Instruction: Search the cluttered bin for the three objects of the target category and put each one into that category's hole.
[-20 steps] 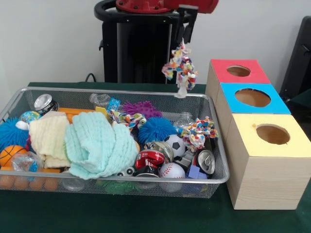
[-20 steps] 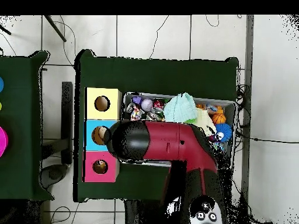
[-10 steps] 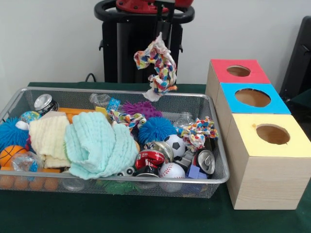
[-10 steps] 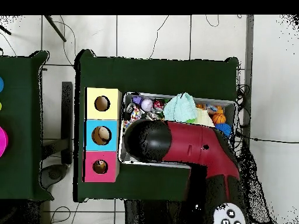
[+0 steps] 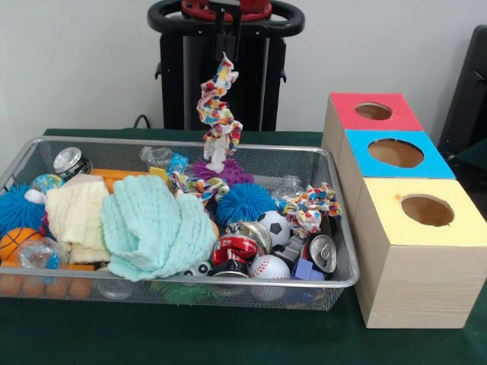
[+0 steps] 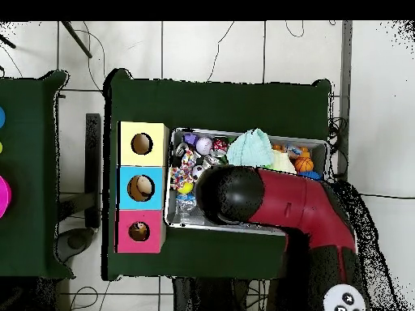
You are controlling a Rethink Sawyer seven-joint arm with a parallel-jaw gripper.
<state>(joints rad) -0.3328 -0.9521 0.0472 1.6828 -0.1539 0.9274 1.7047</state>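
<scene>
Carried leftward since the earlier pictures, the rope toy (image 5: 218, 114) now hangs over the far middle of the wire bin (image 5: 346, 277) instead of near the boxes, and it dangles long and straight rather than bunched. Going left to right in the front view: the blue spiky ball (image 5: 13, 209) and small basketball (image 5: 17, 242) sit at the bin's left end, then the cream cloth (image 5: 74, 217) and the mint cloth (image 5: 156, 228), then the hanging toy with a second rope toy (image 5: 199, 185) lying just below it, then a third rope toy (image 5: 310, 207) near the bin's right wall, and beyond it the red box (image 5: 373, 112), blue box (image 5: 396, 154) and yellow box (image 5: 426, 213) on the bench (image 5: 228, 342). The pincer (image 5: 227, 30) is clamped on the toy's top end, its tips close together around the rope. I cannot tell from these pictures which hole takes rope toys. To do this step well, the arm should travel right at this height, let the swing die out above the chosen hole, lower the loose tail in first, and only then release, so the limp rope neither drapes over the rim nor snags.
</scene>
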